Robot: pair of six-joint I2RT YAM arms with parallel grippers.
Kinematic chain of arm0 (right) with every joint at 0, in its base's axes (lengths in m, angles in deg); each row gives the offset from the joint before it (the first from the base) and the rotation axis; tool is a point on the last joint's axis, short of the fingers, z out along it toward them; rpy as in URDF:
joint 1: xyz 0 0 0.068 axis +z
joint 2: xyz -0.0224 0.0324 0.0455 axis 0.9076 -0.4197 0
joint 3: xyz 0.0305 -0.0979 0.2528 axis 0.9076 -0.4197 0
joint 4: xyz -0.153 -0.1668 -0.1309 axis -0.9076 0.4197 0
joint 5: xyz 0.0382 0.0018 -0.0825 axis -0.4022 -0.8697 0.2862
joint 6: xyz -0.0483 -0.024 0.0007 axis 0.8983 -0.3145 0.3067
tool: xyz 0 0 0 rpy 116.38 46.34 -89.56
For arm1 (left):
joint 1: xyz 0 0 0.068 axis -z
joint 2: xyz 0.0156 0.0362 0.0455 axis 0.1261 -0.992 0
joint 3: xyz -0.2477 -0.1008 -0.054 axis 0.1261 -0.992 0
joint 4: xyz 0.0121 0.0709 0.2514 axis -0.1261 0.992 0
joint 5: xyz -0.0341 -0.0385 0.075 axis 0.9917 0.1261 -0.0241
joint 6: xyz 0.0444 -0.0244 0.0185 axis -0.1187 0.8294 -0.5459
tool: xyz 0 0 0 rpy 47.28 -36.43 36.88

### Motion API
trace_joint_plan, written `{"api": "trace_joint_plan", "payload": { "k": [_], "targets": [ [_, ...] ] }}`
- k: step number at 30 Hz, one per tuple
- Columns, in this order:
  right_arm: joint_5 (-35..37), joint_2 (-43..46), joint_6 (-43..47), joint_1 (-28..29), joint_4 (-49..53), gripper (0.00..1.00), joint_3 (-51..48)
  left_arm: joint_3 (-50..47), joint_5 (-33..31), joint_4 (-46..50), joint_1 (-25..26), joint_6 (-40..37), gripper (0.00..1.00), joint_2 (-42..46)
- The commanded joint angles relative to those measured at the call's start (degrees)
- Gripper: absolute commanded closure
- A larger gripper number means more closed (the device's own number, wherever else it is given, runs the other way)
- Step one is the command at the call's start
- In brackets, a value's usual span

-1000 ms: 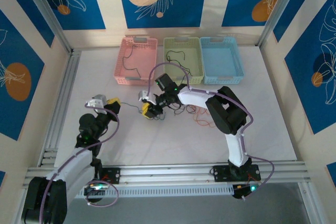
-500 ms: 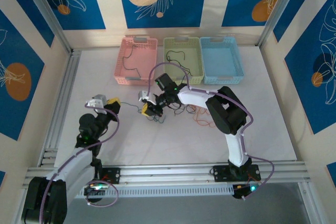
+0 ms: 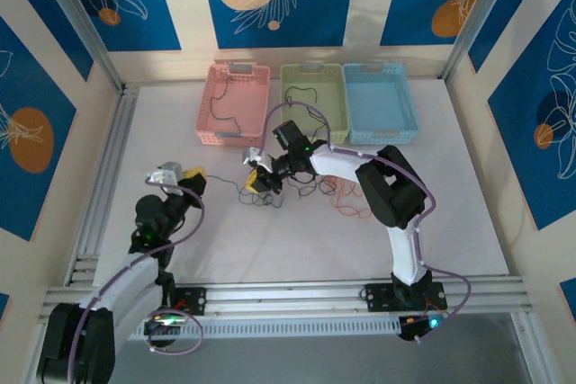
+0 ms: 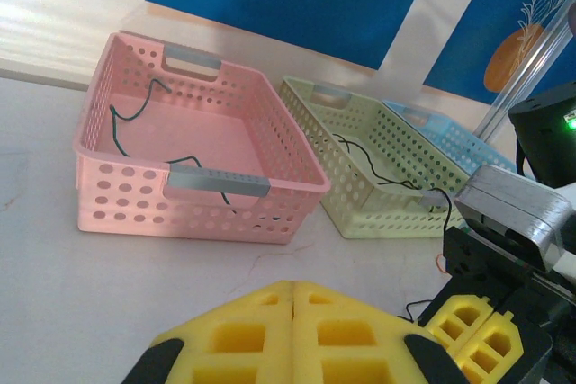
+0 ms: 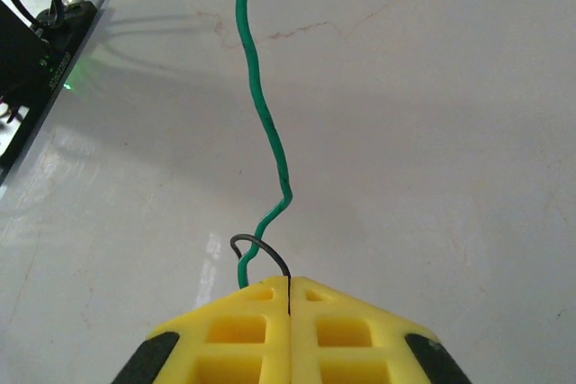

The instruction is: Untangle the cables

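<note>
We logged right gripper [image 5: 288, 287] pads clamped on dark loop, not green cable [image 5: 261, 123]. Cable's long axis ran straight ahead, toward left gripper [image 4: 294, 290]: pads together, contents unclear. Tangle [image 3: 313, 189] lay behind on table [image 3: 270, 245].

At the right wrist, a green wire [image 5: 261, 105] runs off the top edge, its near end vanishing behind the left finger, with only a dark loop [image 5: 261, 249] between pressed-together yellow fingers [image 5: 234, 339] cropped at the bottom. From overhead, the cables [image 3: 315, 188] on the counter [image 3: 270, 240] are too fine to tell apart; from the left wrist, the blue basket [image 4: 459, 141] is largely hidden behind the green basket [image 4: 378, 182].
</note>
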Motion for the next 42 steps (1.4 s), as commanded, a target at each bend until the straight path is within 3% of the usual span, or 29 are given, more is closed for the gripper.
{"api": "trace_joint_plan", "payload": {
  "k": [1, 8, 15, 19, 23, 26, 29, 34, 42],
  "targets": [
    [-2.07, 1.72, 0.12, 0.04, 0.08, 0.99, -0.51, 0.05, 0.77, -1.69, -0.34, 0.55, 1.0, 0.37],
    [2.41, 3.32, -1.42, -0.29, -5.62, 1.0, -3.39, 0.09, 0.53, -1.51, -0.34, 0.54, 1.0, 0.48],
    [13.6, 11.37, -18.08, -8.59, -35.76, 1.0, -17.41, 0.24, -0.44, -0.36, -0.37, 0.55, 1.0, 0.86],
    [24.06, 15.67, -30.73, -16.47, -51.09, 1.0, -26.61, 0.22, -1.13, 0.3, -0.37, 0.48, 1.0, 1.07],
    [40.11, 19.44, -40.23, -23.42, -59.55, 1.0, -34.12, 0.26, -3.15, 2.29, -0.33, 0.21, 1.0, 2.55],
    [49.1, 22.43, -46.57, -28.15, -62.04, 1.0, -38.91, -0.06, -5.72, 4.56, -0.33, 0.06, 1.0, 5.09],
    [53.23, 24.21, -52.81, -32.72, -60.44, 1.0, -41.5, -0.61, -8.82, 7.22, -0.4, -0.04, 1.0, 8.2],
    [54.66, 24.13, -59.75, -37.12, -58.51, 1.0, -42.8, -1.38, -12.94, 10.78, -0.32, -0.15, 1.0, 13.02],
    [54.99, 24.84, -60.63, -37.63, -57.0, 1.0, -43.05, -1.99, -15.25, 12.8, -0.32, -0.16, 1.0, 16.26]
  ]
}}
